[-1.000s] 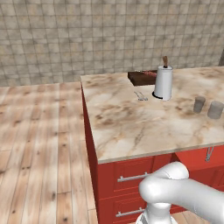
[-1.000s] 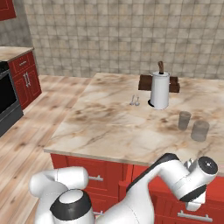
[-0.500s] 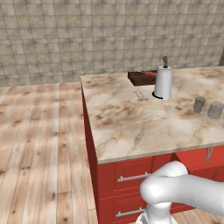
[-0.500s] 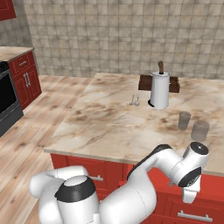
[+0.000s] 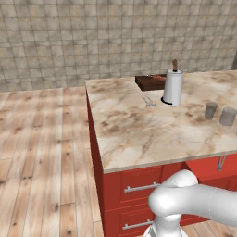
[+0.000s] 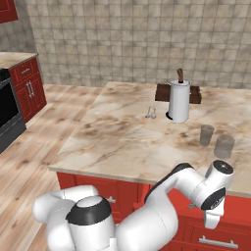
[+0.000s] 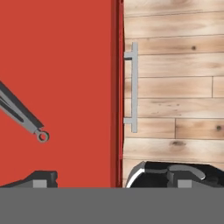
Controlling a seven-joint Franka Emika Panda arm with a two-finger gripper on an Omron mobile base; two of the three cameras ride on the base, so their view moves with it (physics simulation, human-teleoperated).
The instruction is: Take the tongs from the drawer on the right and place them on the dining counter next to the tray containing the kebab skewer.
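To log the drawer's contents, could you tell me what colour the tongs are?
Dark grey metal; the tongs lie on the red drawer floor, clearest in the hand view.

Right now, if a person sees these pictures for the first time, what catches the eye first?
Probably the big dining counter with its veined marble top and red base, where a white paper towel roll stands upright in front of the dark tray at the far edge. Next, in the hand view, the red inside of the open drawer, where the grey tongs lie at the left.
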